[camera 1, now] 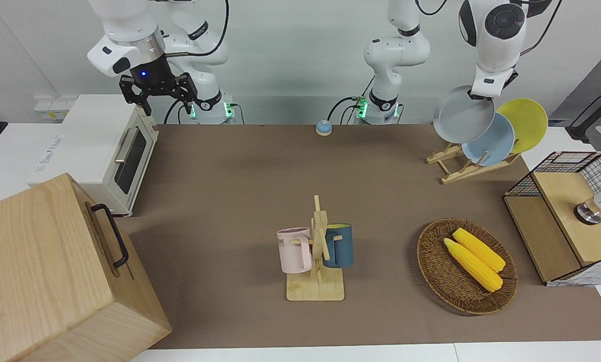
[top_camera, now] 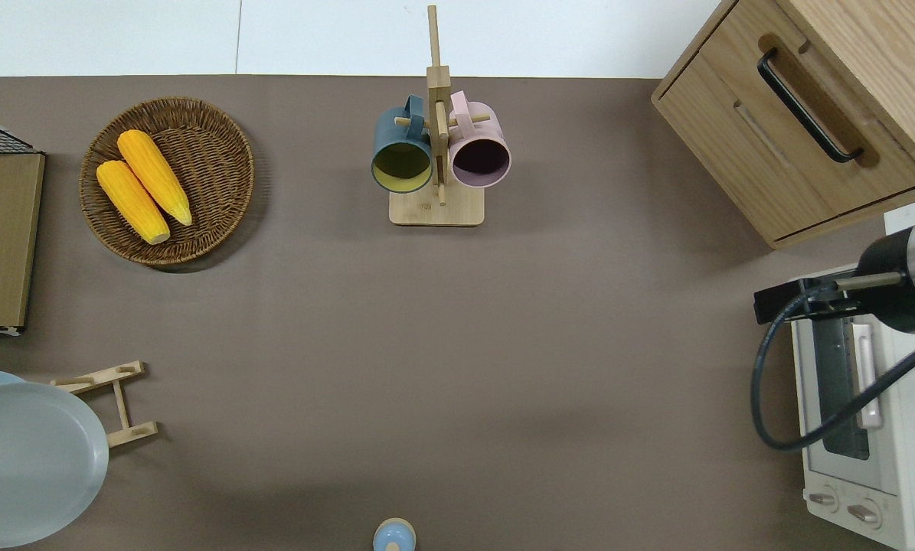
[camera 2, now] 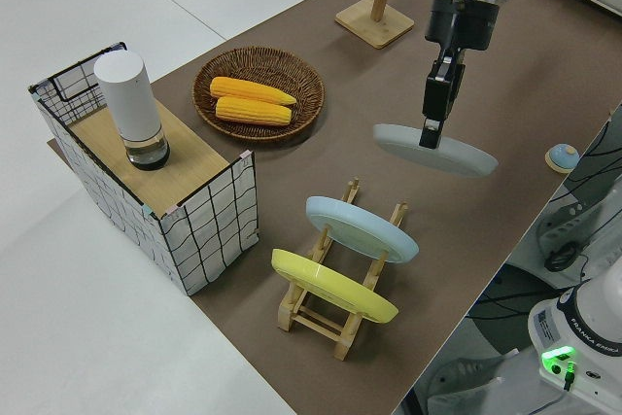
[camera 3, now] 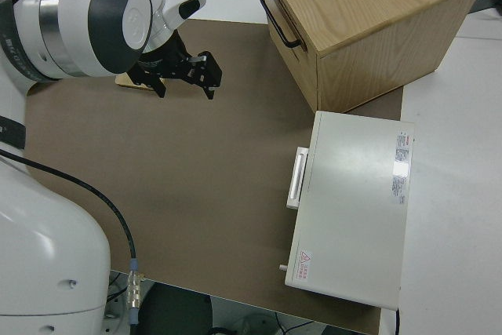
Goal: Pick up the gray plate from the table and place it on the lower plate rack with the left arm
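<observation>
Left gripper [camera 1: 483, 96] is seen in the front view pinching the gray plate [camera 1: 463, 114] by its rim, airborne; overhead, the plate is carried above the lower plate rack [top_camera: 117, 402]; from the left side, carry step judged underway, lowering into a free slot required next.

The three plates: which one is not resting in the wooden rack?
The gray plate. The left tool holds it by the rim in the air, while the blue plate and the yellow plate stand in the rack.
</observation>
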Controlling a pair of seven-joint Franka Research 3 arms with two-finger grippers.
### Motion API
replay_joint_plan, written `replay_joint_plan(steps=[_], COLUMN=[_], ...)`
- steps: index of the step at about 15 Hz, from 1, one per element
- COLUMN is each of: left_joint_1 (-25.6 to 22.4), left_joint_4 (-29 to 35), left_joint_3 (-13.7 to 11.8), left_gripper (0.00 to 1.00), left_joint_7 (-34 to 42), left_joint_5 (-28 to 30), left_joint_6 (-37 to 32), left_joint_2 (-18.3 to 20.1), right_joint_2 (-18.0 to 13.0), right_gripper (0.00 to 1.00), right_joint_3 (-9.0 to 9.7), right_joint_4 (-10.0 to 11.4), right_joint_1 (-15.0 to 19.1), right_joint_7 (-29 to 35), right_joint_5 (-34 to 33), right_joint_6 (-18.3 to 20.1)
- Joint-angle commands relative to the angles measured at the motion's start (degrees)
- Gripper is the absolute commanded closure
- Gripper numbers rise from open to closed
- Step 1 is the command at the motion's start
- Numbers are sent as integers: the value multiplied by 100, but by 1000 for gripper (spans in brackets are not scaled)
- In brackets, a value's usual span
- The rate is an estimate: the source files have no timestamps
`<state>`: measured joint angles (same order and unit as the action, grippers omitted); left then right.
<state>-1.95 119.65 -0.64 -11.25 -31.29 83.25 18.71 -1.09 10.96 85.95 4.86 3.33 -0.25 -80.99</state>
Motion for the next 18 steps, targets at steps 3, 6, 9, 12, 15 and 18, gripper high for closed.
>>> replay_joint_plan(steps=[3, 6, 9, 12, 15, 18], left_joint_1=[72, 72, 81, 81, 90, 90], left_joint_4=[173, 182, 182, 182, 182, 182], left_joint_3=[581, 871, 986, 987, 995, 1057], left_gripper=[1000, 1000, 1000, 1000, 1000, 1000], left_joint_7=[-1297, -1905, -2293, -2504, -2654, -2917], left_joint_5=[-676, -1019, -1362, -1442, -1442, -1494], left_joint_6=[-371, -433, -476, -485, -485, -477], left_joint_2=[-596, -1026, -1308, -1441, -1563, -1722], right_joint_2=[-14, -14, -14, -14, -14, -14], right_gripper=[11, 11, 11, 11, 13, 13], right_joint_3=[29, 38, 29, 38, 38, 38], right_joint_4=[-35, -35, -35, -35, -35, -35], right_joint_1=[41, 41, 41, 41, 41, 41], right_joint_7=[1, 1, 1, -8, -8, 1], right_joint_5=[43, 43, 43, 43, 43, 43], right_joint_6=[83, 83, 83, 83, 83, 83])
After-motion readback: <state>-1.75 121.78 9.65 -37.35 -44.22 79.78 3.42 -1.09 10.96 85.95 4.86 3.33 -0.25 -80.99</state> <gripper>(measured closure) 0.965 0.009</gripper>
